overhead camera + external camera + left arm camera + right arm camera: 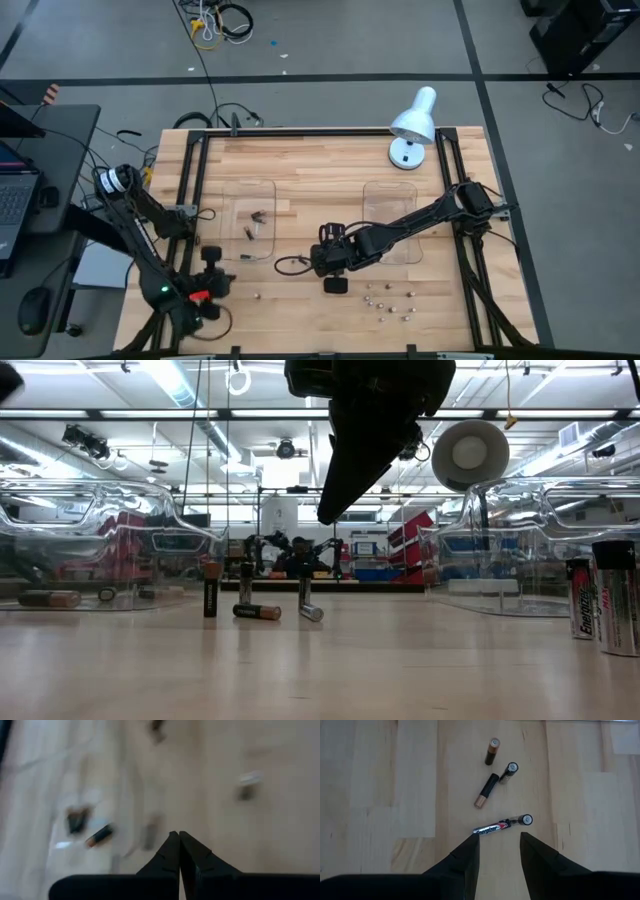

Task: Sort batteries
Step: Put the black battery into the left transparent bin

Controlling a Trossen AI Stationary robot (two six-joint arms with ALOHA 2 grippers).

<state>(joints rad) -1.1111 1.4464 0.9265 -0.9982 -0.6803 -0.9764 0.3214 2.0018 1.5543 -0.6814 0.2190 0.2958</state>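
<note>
With fingers spread, the right gripper [497, 851] hangs over a silver battery [502, 825] to pick; next it must drop and pinch, while the left gripper [179, 851], fingers pressed together, moves

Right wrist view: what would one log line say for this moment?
right gripper: open, above silver battery lying on table | left gripper: shut, empty | dark batteries: loose beyond

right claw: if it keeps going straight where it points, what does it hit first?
Most likely the silver-and-black Energizer battery lying on the light wooden table, right past the open right claw. The brown-and-black batteries lie farther on. How far the claw is above the table is unclear.
</note>
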